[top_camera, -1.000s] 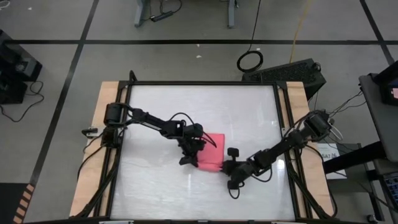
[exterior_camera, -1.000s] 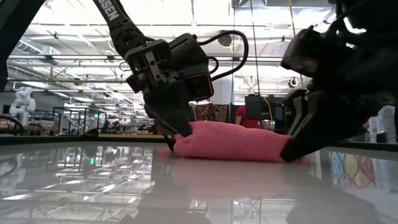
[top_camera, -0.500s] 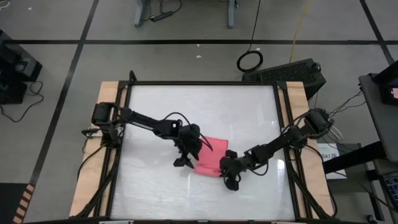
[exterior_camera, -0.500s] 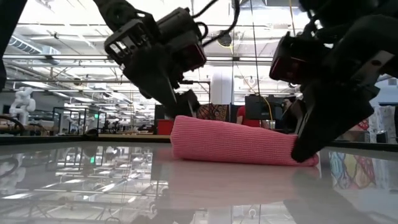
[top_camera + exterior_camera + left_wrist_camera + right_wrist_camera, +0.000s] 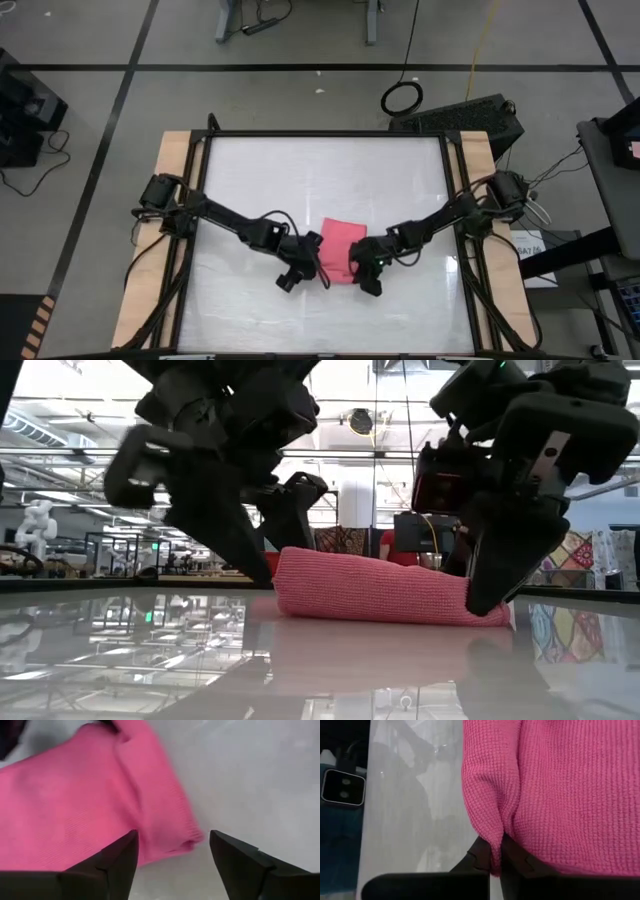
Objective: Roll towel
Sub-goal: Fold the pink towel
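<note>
Low view: left fingers (image 5: 255,525) newly off towel (image 5: 380,588)

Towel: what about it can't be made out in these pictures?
- Towel: tag not visible in any view.
- Roll turns: right end partly covered in low view by right arm.
- Left wrist view: far edge cut off by frame, blurred.
- Right wrist view: right pincer pinches a fold, hiding that edge.
</note>
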